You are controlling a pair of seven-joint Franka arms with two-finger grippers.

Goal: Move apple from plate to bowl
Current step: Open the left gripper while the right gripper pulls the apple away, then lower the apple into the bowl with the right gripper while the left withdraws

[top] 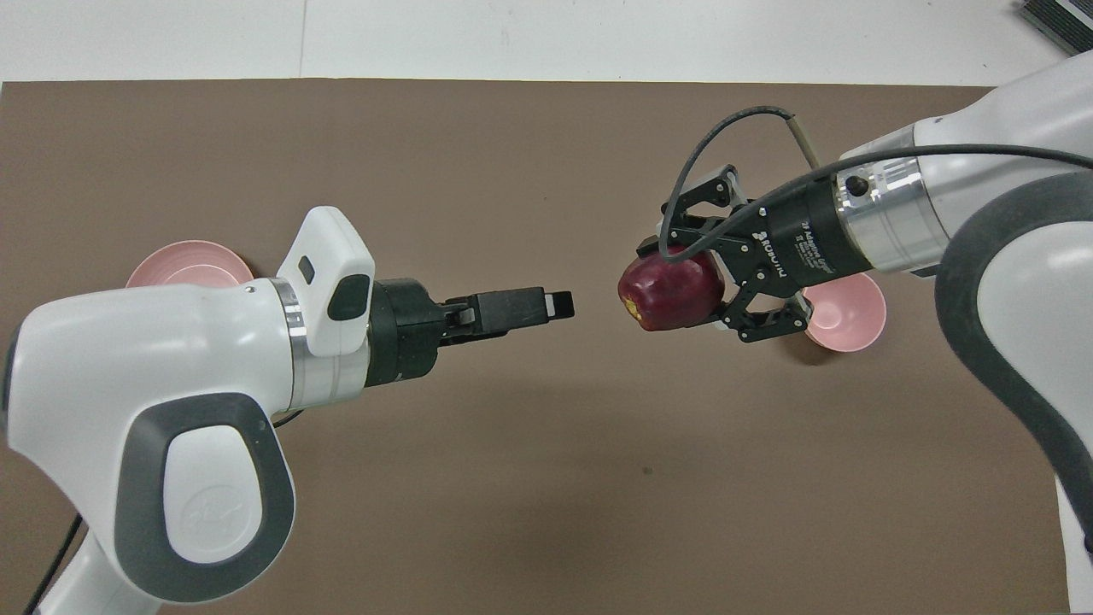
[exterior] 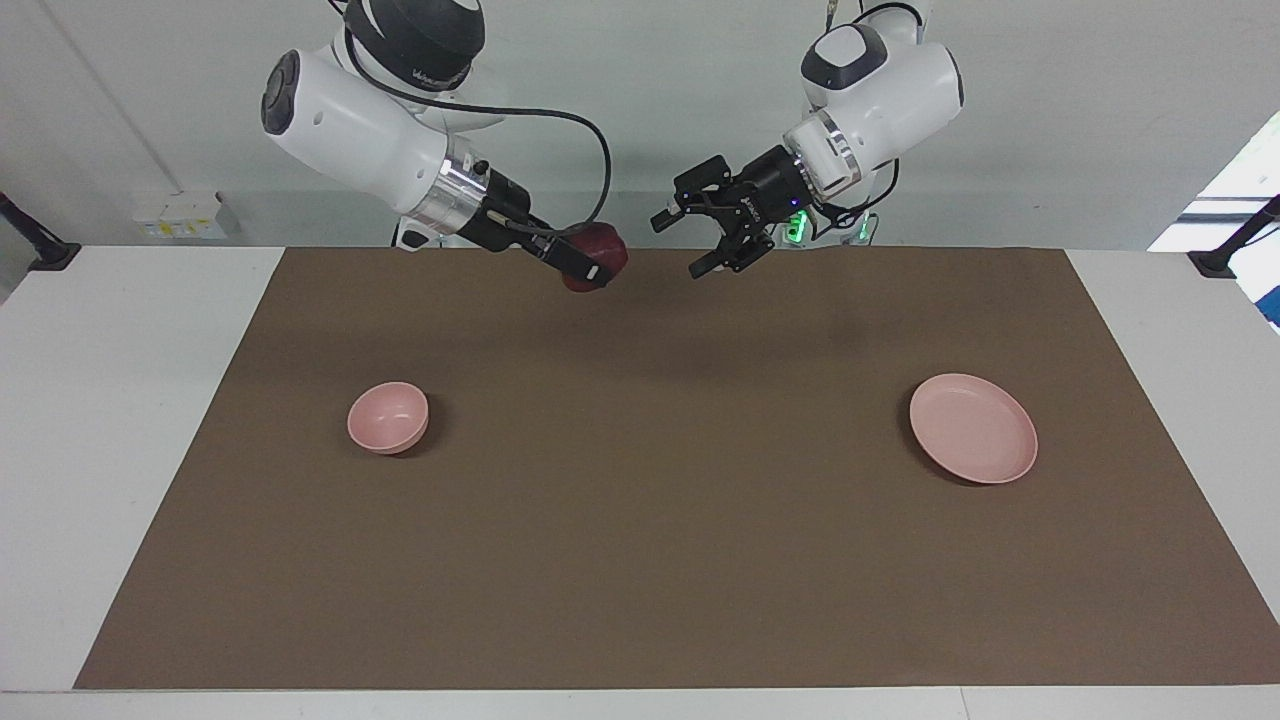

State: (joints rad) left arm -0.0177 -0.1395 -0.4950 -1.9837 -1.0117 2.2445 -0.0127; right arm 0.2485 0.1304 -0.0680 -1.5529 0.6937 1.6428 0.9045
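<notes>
— Which step is this?

— The carry. The right gripper [exterior: 592, 262] is clamped on the apple [top: 670, 292], up in the air over the mat's middle — the plate [exterior: 973, 428] lies bare toward the left arm's end.

— And the left gripper [exterior: 722, 238]?

— Fingers apart, drawing back from the apple.

— Next?

— Probably swing over the bowl [exterior: 388, 417], toward the right arm's end, lower, then release.

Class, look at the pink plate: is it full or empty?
Empty. The plate is bare pink all over; the apple is up in the right hand.
</notes>
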